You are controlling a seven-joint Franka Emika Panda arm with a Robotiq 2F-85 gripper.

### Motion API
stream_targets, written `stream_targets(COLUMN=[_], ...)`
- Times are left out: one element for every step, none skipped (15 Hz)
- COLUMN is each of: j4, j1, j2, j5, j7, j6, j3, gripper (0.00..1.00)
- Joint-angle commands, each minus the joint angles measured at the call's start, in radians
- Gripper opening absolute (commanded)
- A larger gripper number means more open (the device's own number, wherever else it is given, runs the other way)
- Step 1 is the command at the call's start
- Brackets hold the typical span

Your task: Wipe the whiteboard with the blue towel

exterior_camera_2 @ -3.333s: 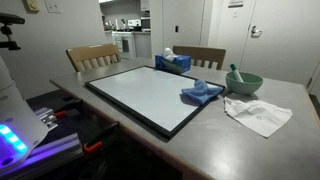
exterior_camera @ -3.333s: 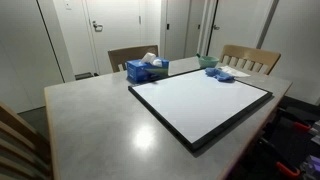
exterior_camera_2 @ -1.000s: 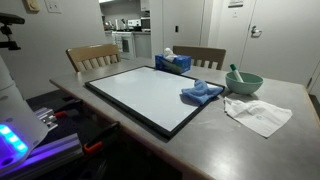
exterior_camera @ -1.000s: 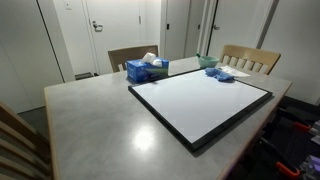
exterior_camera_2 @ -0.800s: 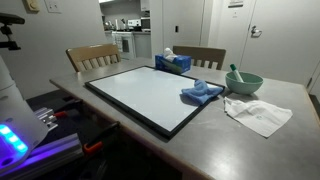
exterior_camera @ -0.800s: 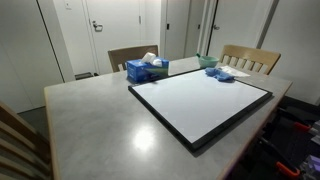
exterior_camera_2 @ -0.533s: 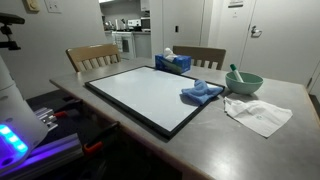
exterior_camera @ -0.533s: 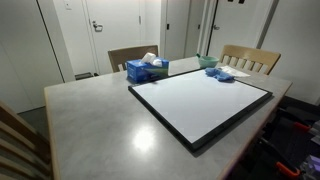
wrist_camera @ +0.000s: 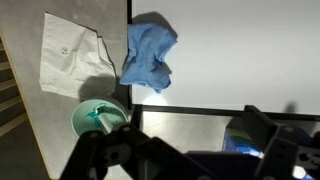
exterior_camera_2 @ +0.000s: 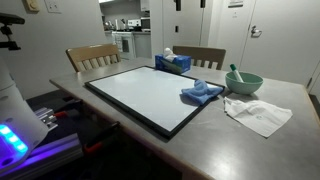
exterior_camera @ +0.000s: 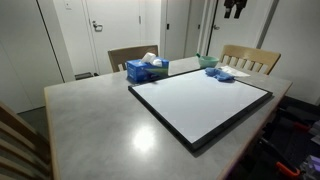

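Observation:
The whiteboard (exterior_camera: 200, 105) (exterior_camera_2: 150, 92) (wrist_camera: 240, 50) lies flat on the table, white with a thin black frame. The blue towel (exterior_camera: 222, 74) (exterior_camera_2: 202, 93) (wrist_camera: 150, 52) sits crumpled on the board's edge, close to a corner. My gripper (exterior_camera: 233, 8) (exterior_camera_2: 190, 3) (wrist_camera: 190, 160) hangs high above the table at the top edge of both exterior views. It is open and holds nothing. In the wrist view its dark fingers (wrist_camera: 285, 150) frame the bottom, well above the towel.
A blue tissue box (exterior_camera: 147, 70) (exterior_camera_2: 173, 63) (wrist_camera: 250, 140) stands just off the board. A green bowl (exterior_camera_2: 243, 82) (wrist_camera: 100, 116) and a white cloth (exterior_camera_2: 258, 114) (wrist_camera: 72, 55) lie beside the towel. Wooden chairs (exterior_camera: 250, 57) stand at the table's far side.
The gripper has come down into the top of both exterior views. Towel, board and the other things have not moved.

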Motion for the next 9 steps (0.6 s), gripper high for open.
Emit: stream_targets(j4=[0.003, 0.003, 0.003, 0.012, 0.023, 0.029, 0.028, 0.028, 0.035], j1=[-0.016, -0.016, -0.016, -0.014, -0.015, -0.015, -0.018, -0.021, -0.027], j2=[0.001, -0.002, -0.005, 0.014, 0.041, 0.066, 0.091, 0.114, 0.144], j5=[0.002, 0.002, 0.002, -0.006, 0.009, 0.037, 0.057, 0.065, 0.073], j7=[-0.001, 0.0, 0.0, -0.004, -0.02, -0.052, -0.079, -0.101, -0.126], j6=[-0.003, -0.003, -0.004, -0.016, -0.026, -0.024, -0.009, 0.002, 0.009], j3=[0.017, 0.017, 0.018, 0.02, 0.017, 0.014, 0.011, 0.011, 0.01], gripper=[1.0, 1.0, 1.0, 1.0, 1.0, 1.0, 1.0, 1.0, 1.0])
